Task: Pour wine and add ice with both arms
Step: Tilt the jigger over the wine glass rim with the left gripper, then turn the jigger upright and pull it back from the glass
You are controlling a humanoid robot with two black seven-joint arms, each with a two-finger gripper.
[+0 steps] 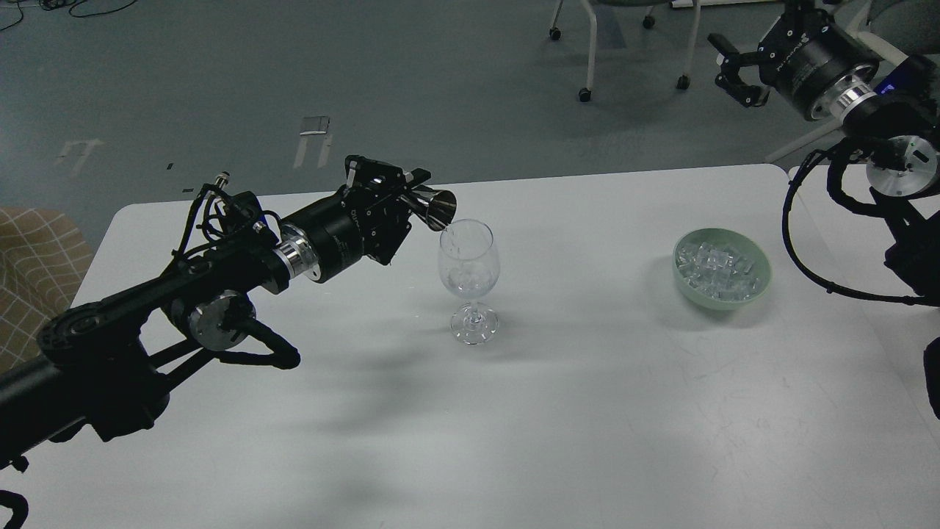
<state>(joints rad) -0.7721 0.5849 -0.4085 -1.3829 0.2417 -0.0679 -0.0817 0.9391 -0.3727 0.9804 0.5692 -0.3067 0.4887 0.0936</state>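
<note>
A clear wine glass (468,275) stands upright on the white table (587,411) near its middle. My left gripper (407,197) is shut on a small shiny metal cup (436,206), tilted on its side with its mouth over the glass's left rim. A pale green bowl (723,294) at the right holds a heap of clear ice (718,268) cubes. My right gripper (734,70) is open and empty, raised high beyond the table's far right corner, well away from the bowl.
A chair with castor wheels (587,51) stands on the grey floor behind the table. A tan checked seat (33,272) is at the left edge. The right arm's cables (800,242) loop beside the table's right edge.
</note>
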